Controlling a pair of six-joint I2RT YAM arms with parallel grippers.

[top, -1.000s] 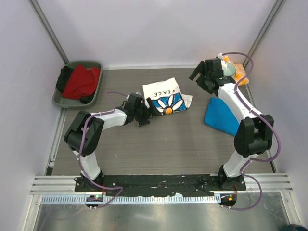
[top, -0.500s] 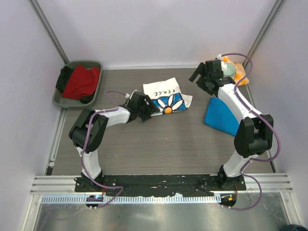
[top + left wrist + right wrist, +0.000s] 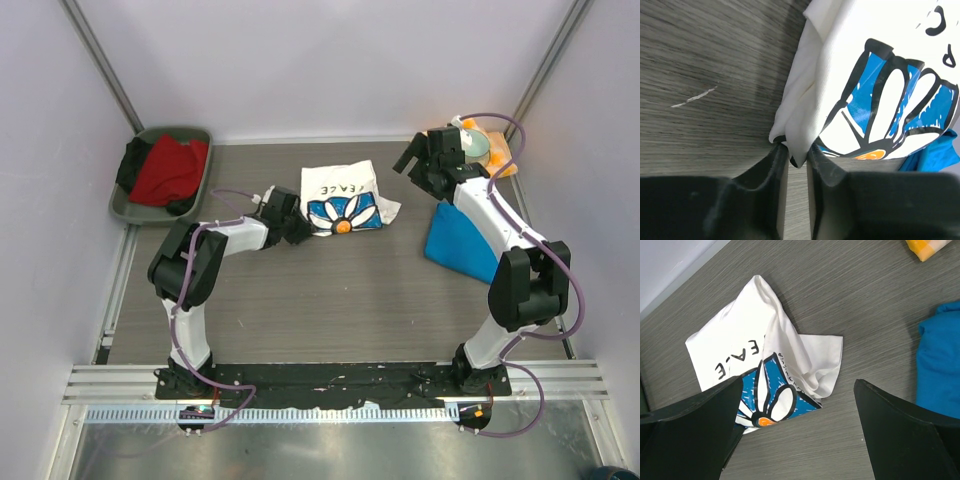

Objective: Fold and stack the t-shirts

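The white daisy shirt (image 3: 340, 195) lies crumpled on the table (image 3: 350, 300), with the blue shirt (image 3: 455, 240) at its 3 o'clock. The left jaws pinch its 8 o'clock hem; the right jaws gape wide and empty at 2 o'clock. Best to pull slow and low to flatten it.

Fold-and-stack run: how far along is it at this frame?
Done: the blue shirt looks folded beside the right arm. In hand: the left gripper pinches the white daisy shirt by an edge; it is rumpled. The right gripper hangs open. Left: finish that fold, then stack.
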